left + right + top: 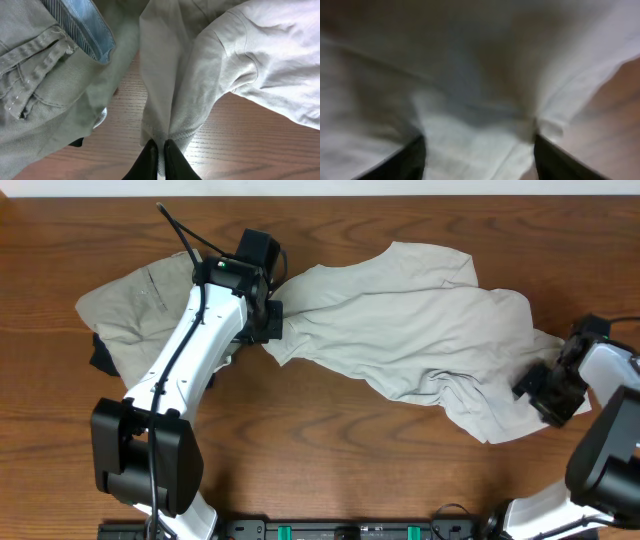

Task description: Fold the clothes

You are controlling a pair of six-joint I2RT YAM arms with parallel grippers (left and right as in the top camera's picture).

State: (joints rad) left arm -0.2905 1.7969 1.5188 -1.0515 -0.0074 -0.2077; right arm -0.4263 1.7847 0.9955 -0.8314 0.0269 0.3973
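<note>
The clothes lie on the wooden table. A large wrinkly cream-white garment [420, 330] stretches from the middle to the right. A khaki-tan garment [135, 300] with stitched seams [35, 65] lies bunched at the left. My left gripper [272, 322] is shut on the cream garment's hemmed left edge [165, 132], and its black fingertips [149, 155] pinch the cloth well above the wood. My right gripper [547, 392] sits over the cream garment's right end. In the blurred right wrist view its fingers [412, 157] stand wide apart, open, with pale cloth [475, 140] between and below them.
A dark item [100, 358] peeks out under the khaki garment's lower left edge. The khaki piece shows a blue striped lining [82, 25]. Bare wooden table [330, 450] runs along the front, and the arm bases [150, 470] stand at the near edge.
</note>
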